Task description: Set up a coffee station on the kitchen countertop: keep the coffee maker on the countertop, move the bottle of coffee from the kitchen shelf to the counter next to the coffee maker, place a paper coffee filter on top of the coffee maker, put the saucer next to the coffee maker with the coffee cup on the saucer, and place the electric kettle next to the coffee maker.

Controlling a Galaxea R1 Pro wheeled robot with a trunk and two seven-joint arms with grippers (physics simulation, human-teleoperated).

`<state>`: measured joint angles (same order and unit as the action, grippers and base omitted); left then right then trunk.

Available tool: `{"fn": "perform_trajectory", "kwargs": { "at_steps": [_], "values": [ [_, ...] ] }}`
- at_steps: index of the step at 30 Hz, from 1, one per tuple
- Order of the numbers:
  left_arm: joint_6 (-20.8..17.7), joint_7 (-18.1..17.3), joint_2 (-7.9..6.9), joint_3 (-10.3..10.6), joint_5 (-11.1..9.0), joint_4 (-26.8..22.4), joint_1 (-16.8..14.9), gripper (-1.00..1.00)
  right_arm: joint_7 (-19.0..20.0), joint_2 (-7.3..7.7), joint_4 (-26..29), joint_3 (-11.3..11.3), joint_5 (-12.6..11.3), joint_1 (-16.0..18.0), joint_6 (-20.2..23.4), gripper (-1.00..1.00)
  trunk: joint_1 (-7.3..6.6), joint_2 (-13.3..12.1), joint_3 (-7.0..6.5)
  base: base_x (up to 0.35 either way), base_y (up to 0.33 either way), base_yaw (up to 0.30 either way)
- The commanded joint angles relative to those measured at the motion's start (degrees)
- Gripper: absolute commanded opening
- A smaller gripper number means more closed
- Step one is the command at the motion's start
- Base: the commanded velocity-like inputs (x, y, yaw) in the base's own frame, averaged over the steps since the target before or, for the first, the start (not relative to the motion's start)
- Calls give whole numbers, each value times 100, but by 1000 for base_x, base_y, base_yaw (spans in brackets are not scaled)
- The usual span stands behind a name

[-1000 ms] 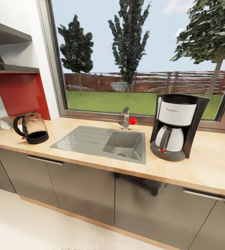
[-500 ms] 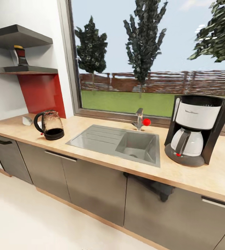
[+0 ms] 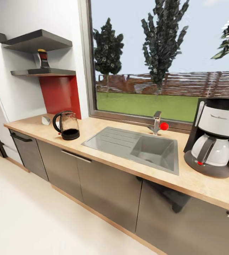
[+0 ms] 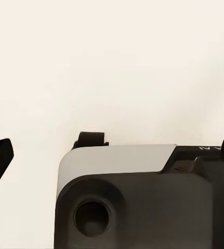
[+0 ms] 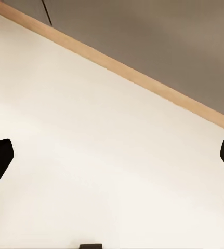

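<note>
While both grippers (image 4: pixel 112 155) (image 5: pixel 112 155) hang w/ fingers wide apart over pale floor (image 5: pixel 91 171), coffee maker (image 3: pixel 216 140) sits on countertop (image 3: pixel 195 182) right of sink (image 3: pixel 135 148), kettle (image 3: pixel 68 125) left; coffee bottle (image 3: pixel 42 58) on shelf (image 3: pixel 45 72).

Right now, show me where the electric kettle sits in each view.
Head view: electric kettle on the kitchen countertop, left of the sink.
Left wrist view: pale floor instead.
Right wrist view: floor and the cabinets' wooden kick strip instead.
Shared landmark: that floor.
</note>
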<state>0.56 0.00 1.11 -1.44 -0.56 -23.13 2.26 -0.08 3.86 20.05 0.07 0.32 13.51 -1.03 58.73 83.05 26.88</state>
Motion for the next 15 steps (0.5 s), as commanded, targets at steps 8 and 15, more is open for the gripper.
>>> {"fn": "perform_trajectory", "kwargs": {
  "at_steps": [8,15],
  "values": [
    [6,0,3,-15,-6,-7,2,100,-1,1,-2,1,3,2,-11,100,0,2,5,0,0,240],
    [6,3,3,-15,-6,-7,2,100,-1,1,-2,1,25,2,-11,100,0,2,5,0,0,240]
  ]
}}
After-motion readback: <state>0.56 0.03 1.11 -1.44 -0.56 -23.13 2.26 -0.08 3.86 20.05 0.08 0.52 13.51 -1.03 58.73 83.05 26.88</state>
